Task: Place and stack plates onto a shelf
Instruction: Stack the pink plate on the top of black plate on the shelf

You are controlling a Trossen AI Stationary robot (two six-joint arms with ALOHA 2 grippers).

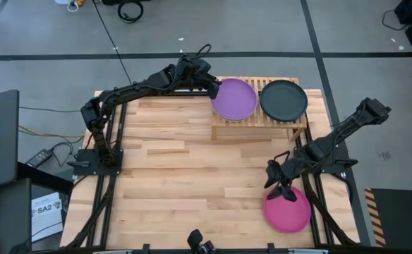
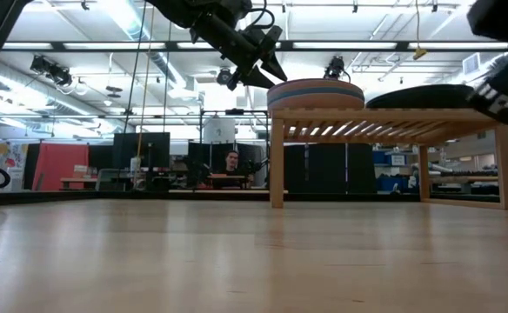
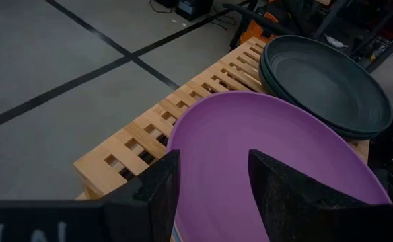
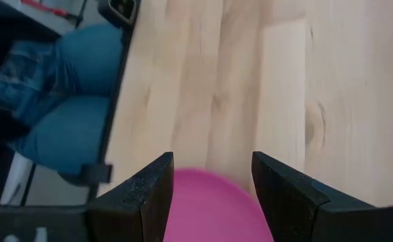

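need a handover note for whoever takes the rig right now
Left gripper: open, at the rim of the purple plate, top of a stack on the shelf.
Right gripper: open, over the edge of the pink plate on the table.
Done: purple stack and dark plates side by side on the shelf.
Left: pink plate to grasp and stack.

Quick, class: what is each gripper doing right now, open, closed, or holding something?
Left gripper: open, at the purple plate on the shelf.
Right gripper: open, above the rim of the pink plate, not clamped.
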